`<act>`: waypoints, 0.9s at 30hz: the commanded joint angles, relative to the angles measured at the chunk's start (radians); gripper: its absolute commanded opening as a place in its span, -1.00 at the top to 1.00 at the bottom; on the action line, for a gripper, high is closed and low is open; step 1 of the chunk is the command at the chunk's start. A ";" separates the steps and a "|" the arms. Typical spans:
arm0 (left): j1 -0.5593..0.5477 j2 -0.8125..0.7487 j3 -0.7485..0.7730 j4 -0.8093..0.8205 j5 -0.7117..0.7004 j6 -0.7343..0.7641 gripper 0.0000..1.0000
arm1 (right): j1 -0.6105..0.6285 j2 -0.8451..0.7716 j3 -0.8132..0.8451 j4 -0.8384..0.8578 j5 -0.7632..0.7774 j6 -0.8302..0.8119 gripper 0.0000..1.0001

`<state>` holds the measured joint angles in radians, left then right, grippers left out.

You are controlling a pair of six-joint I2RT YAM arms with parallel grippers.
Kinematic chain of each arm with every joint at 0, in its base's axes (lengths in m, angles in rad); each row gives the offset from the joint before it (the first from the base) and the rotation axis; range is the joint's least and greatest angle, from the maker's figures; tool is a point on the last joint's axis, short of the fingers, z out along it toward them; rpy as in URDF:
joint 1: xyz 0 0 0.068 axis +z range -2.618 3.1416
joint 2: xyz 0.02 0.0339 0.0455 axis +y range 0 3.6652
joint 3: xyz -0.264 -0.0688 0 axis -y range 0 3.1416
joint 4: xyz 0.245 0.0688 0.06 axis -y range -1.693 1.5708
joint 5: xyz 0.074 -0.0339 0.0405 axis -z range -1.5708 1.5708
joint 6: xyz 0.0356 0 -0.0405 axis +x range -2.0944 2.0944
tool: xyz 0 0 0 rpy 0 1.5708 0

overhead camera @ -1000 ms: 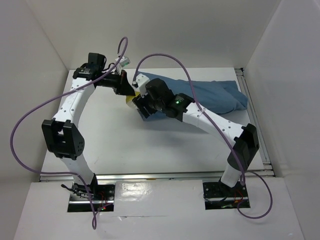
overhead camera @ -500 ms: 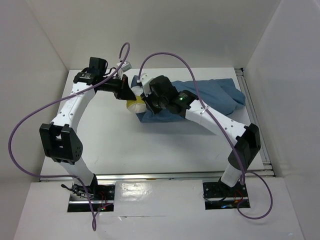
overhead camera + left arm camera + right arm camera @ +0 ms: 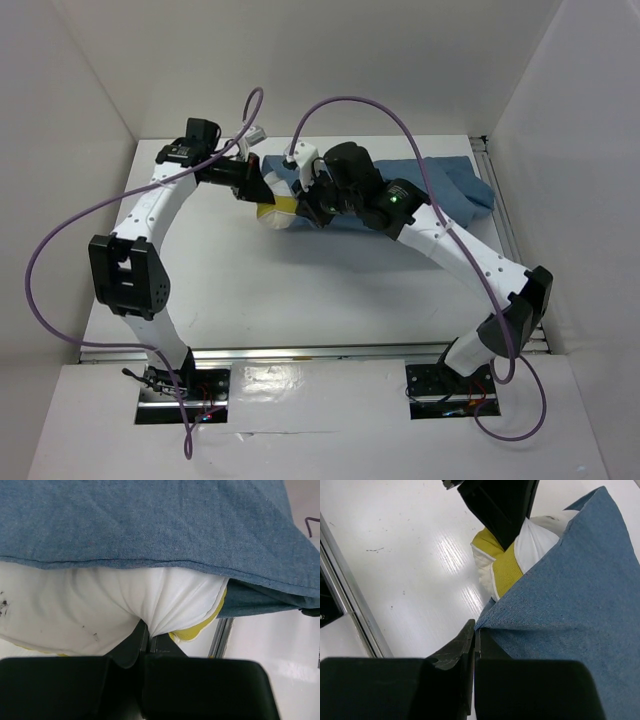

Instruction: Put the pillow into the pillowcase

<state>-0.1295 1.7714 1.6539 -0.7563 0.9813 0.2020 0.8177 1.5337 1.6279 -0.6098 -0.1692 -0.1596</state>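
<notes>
The left gripper (image 3: 262,190) and right gripper (image 3: 306,200) met at the left mouth of the pillowcase (image 3: 440,185), toward the far edge of the table (image 3: 250,290), with open tabletop toward the bases. Only a corner of the pillow (image 3: 276,212) showed. Left wrist view: the left jaws pinched the pillow's pale fabric under the blue hem. Right wrist view: the right jaws were closed on the pillowcase's lower edge, beside the pillow's yellow corner.
</notes>
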 commanded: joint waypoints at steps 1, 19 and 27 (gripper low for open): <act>-0.002 0.017 0.038 0.039 0.134 -0.051 1.00 | 0.001 -0.037 0.024 0.058 -0.090 -0.018 1.00; -0.067 0.017 -0.488 1.685 0.459 -1.614 1.00 | 0.029 0.313 0.386 0.171 -0.199 0.042 1.00; -0.012 0.134 -0.467 2.066 0.363 -2.016 1.00 | 0.112 0.321 0.435 0.194 -0.254 0.022 1.00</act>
<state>-0.1356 1.8843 1.1538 1.0348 1.3907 -1.6005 0.8658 1.8725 1.9968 -0.5797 -0.3115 -0.1432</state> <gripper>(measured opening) 0.044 0.012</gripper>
